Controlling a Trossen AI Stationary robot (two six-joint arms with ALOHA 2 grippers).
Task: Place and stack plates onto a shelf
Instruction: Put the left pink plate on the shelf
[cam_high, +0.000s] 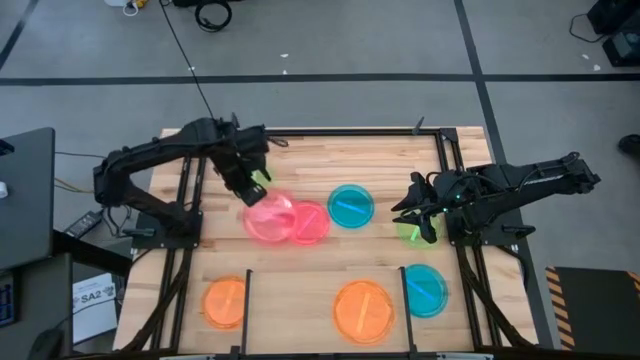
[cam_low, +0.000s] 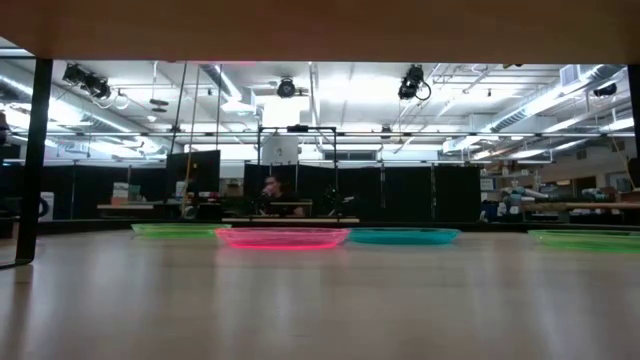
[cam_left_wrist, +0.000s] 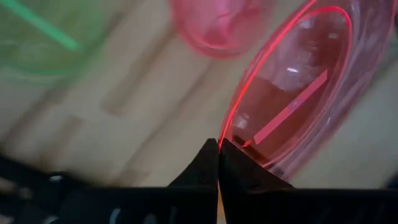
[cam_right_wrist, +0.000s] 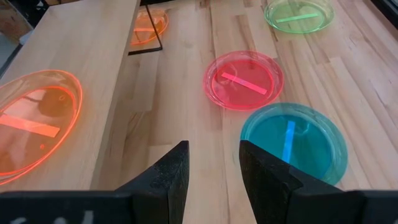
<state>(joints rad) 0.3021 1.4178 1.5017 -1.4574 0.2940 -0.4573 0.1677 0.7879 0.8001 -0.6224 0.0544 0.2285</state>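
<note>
While your left gripper (cam_high: 256, 190) pinches the rim of a round, translucent pink plastic plate (cam_high: 270, 217), you can see its fingers clenched tight on that glossy edge in the left wrist view, the plate's (cam_left_wrist: 298, 93) bright stripe glowing through the clear plastic. That plate is held in the air above the table, overlapping a second pink plate (cam_high: 310, 222) just beside it. Your left arm reaches in from the table's left-hand far corner, elbow bent, wrist angled down onto the plate.

Your right gripper (cam_high: 418, 222) hangs raised by the right edge over a green translucent plate (cam_high: 408, 230), its fingers parted with smooth pale wood planks (cam_right_wrist: 186, 81) showing between them. Around you lie more shiny discs: a cyan plate (cam_high: 351, 206) next to the pink pair, another cyan plate (cam_high: 424, 289) nearer the front, a large orange plate (cam_high: 363, 310) beside it, and a smaller orange plate (cam_high: 225, 302) at front left. A thin black rod (cam_high: 246, 310) of the shelf stands between the orange plates.
</note>
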